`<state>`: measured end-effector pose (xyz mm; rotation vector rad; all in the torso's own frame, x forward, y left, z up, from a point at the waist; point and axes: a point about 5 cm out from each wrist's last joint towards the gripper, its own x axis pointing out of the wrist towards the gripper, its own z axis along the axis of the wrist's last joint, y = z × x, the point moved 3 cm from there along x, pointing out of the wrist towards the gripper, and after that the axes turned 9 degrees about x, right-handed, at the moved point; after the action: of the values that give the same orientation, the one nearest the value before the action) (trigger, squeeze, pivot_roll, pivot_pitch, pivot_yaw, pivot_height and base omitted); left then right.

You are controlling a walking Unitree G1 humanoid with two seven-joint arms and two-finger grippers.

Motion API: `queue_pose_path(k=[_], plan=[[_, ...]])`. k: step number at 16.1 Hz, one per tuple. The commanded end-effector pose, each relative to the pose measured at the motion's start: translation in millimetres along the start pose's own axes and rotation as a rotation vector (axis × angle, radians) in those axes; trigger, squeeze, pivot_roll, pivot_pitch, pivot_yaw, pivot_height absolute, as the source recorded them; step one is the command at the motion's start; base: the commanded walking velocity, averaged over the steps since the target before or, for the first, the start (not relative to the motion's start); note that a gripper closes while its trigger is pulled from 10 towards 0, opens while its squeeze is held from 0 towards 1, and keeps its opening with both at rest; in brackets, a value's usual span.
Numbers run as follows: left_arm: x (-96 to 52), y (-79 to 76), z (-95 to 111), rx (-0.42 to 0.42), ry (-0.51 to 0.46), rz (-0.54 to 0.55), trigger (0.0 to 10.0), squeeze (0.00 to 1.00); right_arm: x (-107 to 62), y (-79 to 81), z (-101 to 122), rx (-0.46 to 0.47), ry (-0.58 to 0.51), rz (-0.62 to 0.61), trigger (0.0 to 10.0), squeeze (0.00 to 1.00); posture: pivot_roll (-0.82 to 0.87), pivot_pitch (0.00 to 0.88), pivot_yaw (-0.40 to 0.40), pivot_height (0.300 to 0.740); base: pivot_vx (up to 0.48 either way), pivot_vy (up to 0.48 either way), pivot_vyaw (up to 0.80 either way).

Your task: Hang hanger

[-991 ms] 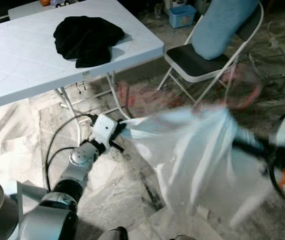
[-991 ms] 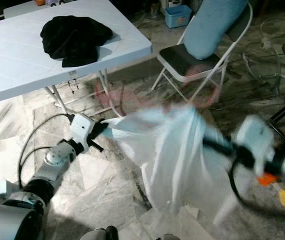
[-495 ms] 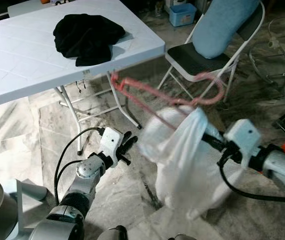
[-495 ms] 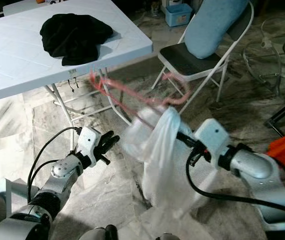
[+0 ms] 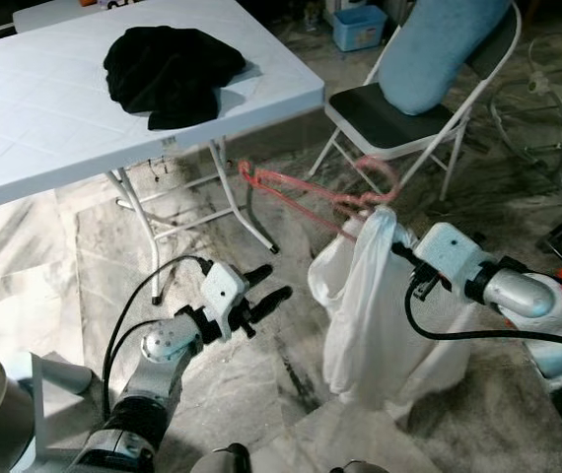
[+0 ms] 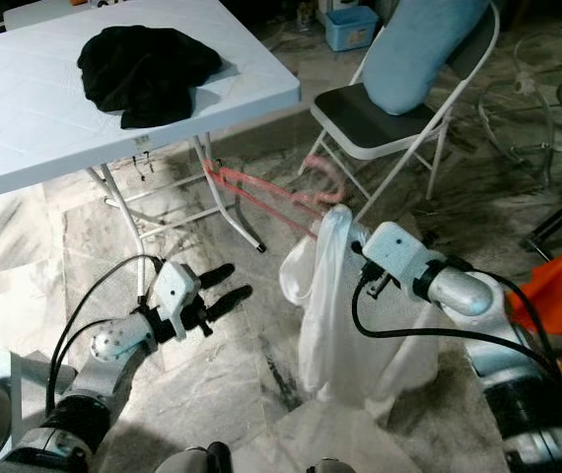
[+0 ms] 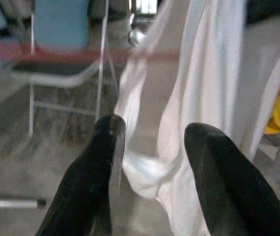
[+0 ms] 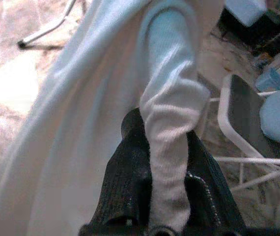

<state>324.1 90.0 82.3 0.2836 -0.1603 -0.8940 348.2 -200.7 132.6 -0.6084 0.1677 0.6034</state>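
Our left claw [image 5: 266, 296] has let go of the white garment [image 5: 380, 305] and drawn back; its fingers [image 7: 105, 162] now stand apart with nothing between them, near the cloth. Our right claw [image 8: 164, 167] alone is pinched on the garment's upper fold, which hangs on the pink hanger [image 5: 311, 192] above the floor. Beyond stand the folding chair [image 5: 399, 118] and the table [image 5: 54, 118]. We judge the hanger must still be carried to a rail.

Soft white cloth garment [image 5: 380, 305]
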Motion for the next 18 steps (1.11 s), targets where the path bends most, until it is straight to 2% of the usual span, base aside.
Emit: queue_pose_path(k=[1, 3, 5, 8, 11, 14, 18], plan=[[-5.5, 3.8, 6, 0.048, -0.013, -0.025, 10.0, 1.0, 4.9, 2.6, 5, -0.026, -0.048, 0.029, 10.0, 0.0, -0.08, 0.161, 0.045, 0.74, 0.0, 0.0, 0.0], [-8.6, 1.3, 13, 0.099, -0.02, -0.104, 10.0, 1.0, 4.1, 12.4, -4, -0.115, 0.014, 0.192, 10.0, 0.0, -0.07, 0.164, 0.035, 0.74, 0.0, 0.0, 0.0], [-12.4, -4.5, 15, 0.113, -0.021, -0.158, 10.0, 1.0, 0.4, 14.8, -5, -0.146, 0.011, 0.286, 10.0, 0.0, -0.07, 0.164, 0.032, 0.74, 0.0, 0.0, 0.0], [-19.2, -9.7, 12, 0.125, 0.011, -0.242, 10.0, 1.0, -5.8, 11.2, -7, -0.274, 0.036, 0.37, 10.0, 0.0, -0.08, 0.165, 0.033, 0.74, 0.0, 0.0, 0.0], [-21.8, -6.3, 9, 0.159, 0.044, -0.266, 10.0, 1.0, -7.0, 9.8, -2, -0.331, 0.011, 0.398, 10.0, 0.0, -0.09, 0.166, 0.033, 0.74, 0.0, 0.0, 0.0], [-15.7, 8.0, 17, 0.184, 0.029, -0.232, 10.0, 1.0, -6.4, 4.3, -8, -0.397, 0.054, 0.401, 10.0, 0.0, -0.1, 0.164, 0.027, 0.74, 0.0, 0.0, 0.0], [-15.1, 17.3, 13, 0.215, 0.061, -0.203, 10.0, 1.0, 1.4, 2.4, 9, -0.424, -0.028, 0.363, 10.0, 0.0, -0.1, 0.168, 0.019, 0.74, 0.0, 0.0, 0.0]])
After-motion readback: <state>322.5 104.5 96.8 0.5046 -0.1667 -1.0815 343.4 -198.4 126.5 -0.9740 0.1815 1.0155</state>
